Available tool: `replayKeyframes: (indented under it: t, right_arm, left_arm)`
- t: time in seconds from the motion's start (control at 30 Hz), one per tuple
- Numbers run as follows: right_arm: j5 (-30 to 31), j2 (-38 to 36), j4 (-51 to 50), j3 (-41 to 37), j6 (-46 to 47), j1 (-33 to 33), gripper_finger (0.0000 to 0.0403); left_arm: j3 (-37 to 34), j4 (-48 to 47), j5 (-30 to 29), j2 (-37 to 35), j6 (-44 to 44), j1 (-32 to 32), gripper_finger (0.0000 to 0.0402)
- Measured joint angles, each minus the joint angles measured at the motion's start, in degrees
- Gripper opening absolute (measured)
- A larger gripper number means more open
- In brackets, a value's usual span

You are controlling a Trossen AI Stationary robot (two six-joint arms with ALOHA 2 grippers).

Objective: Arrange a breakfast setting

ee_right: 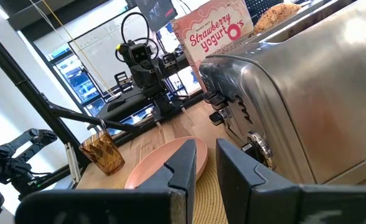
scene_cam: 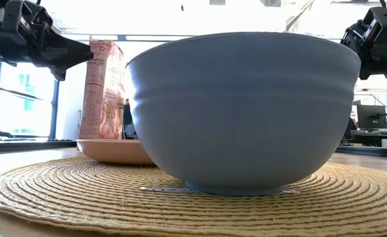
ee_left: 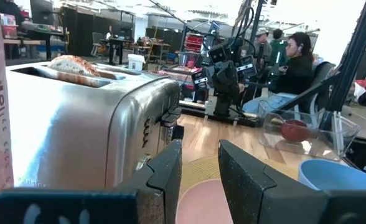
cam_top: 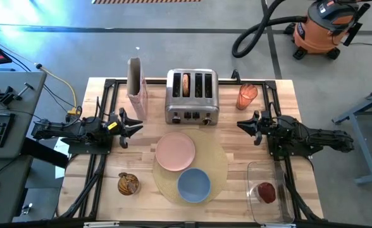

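The round tan placemat (cam_top: 221,166) lies at the table's middle front. The pink plate (cam_top: 175,151) and the smaller blue bowl (cam_top: 193,184) rest on it; the bowl fills the low view (scene_cam: 243,108). A bagel half (cam_top: 185,84) sticks up out of a slot of the steel toaster (cam_top: 192,101). The pink cereal box (cam_top: 135,85) stands left of the toaster. The red fruit (cam_top: 266,192) lies in a clear container. The spoon does not show clearly. My left gripper (cam_top: 137,123) is open and empty left of the plate. My right gripper (cam_top: 241,125) is nearly closed and empty right of the toaster.
An orange translucent cup (cam_top: 247,96) stands right of the toaster. A brown patterned cup (cam_top: 128,183) stands at the front left. The clear container (cam_top: 268,190) sits at the front right corner. People sit beyond the table in the left wrist view (ee_left: 295,62).
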Motion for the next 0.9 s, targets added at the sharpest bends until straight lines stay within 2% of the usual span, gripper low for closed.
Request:
replayKeyframes:
  t: [0.17,0.9]
  right_arm:
    - [0.0,0.0,0.0,0.0,0.0,0.0,0.0046]
    - [0.0,0.0,0.0,0.0,0.0,0.0,0.0046]
  left_arm:
    - [0.0,0.0,0.0,0.0,-0.1,0.0,0.0094]
    - [0.0,1.7,0.4,0.0,-10.2,0.0,0.0094]
